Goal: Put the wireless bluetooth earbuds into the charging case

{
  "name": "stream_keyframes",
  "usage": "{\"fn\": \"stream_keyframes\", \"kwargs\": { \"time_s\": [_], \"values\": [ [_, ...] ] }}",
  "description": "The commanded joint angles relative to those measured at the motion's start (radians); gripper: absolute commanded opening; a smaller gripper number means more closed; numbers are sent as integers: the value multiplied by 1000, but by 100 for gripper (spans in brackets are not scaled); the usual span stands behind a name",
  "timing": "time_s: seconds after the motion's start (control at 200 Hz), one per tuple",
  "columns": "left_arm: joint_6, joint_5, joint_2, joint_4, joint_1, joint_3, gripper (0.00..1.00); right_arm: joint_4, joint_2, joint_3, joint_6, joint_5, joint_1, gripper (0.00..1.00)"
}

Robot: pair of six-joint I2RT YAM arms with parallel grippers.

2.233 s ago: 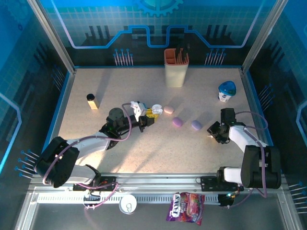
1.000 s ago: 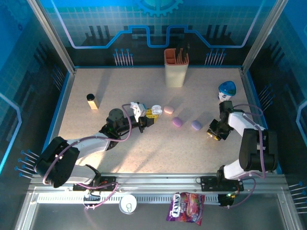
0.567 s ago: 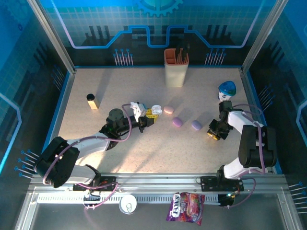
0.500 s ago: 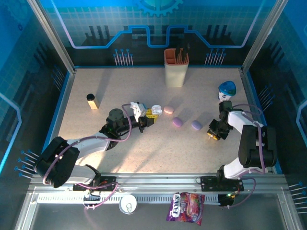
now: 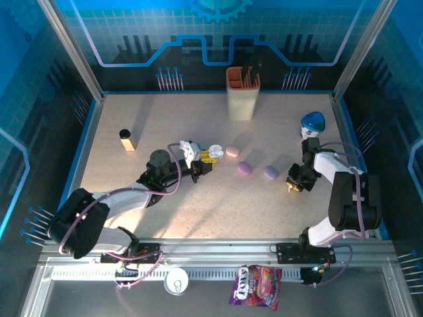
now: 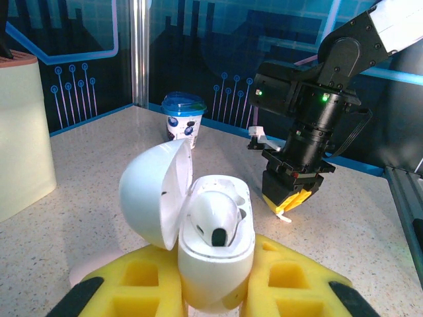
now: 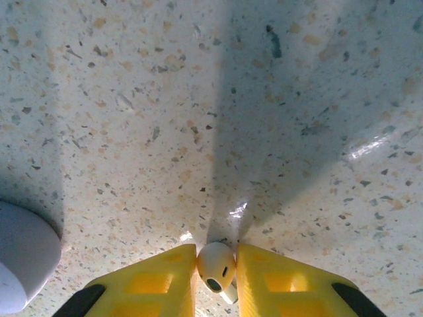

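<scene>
My left gripper [image 6: 215,290] is shut on a white charging case [image 6: 215,254], held upright with its lid [image 6: 153,198] flipped open to the left. One white earbud [image 6: 211,221] sits in the case. In the top view this gripper [image 5: 203,160] and case [image 5: 215,150] are left of the table's middle. My right gripper [image 7: 215,269] points down at the tabletop, its yellow fingers [image 7: 277,281] shut on a second white earbud [image 7: 215,264]. It stands at the right [image 5: 293,184], and in the left wrist view the right gripper [image 6: 289,201] shows the earbud's stem [image 6: 285,216] below its tips.
A pink case [image 5: 232,151] and two lilac cases [image 5: 244,168] [image 5: 270,172] lie between the grippers; one lilac case [image 7: 23,261] is close to my right fingers. A beige holder [image 5: 242,94] stands at the back, a blue-lidded cup [image 5: 312,125] at back right, a small bottle [image 5: 127,139] left.
My right gripper's jaws have narrowed onto the white earbud. The left arm and case have stayed still.
</scene>
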Motion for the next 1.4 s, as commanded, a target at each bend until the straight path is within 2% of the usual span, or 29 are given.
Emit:
{"fn": "stream_keyframes", "kwargs": {
  "time_s": [0.0,0.28,0.57,0.7,0.85,1.045,1.396],
  "values": [
    [16,-4,-18,16,3,-7,0,-13,18,17,-17,-4,-23,20],
    [16,-7,-13,25,3,-8,0,-7,-31,-3,-6,-5,-25,15],
    [-13,7,36,69,3,30,0,184,-277,-90,-31,-127,-22,15],
    [-16,25,48,91,3,39,0,260,-387,-108,-34,-157,8,15],
    [-26,35,64,87,3,56,0,325,-470,-91,-13,-175,74,15],
    [-43,32,84,90,2,77,0,475,-549,-78,15,-164,212,15],
    [-87,42,102,112,3,98,0,696,-539,-16,26,-192,399,15]
  ]
}}
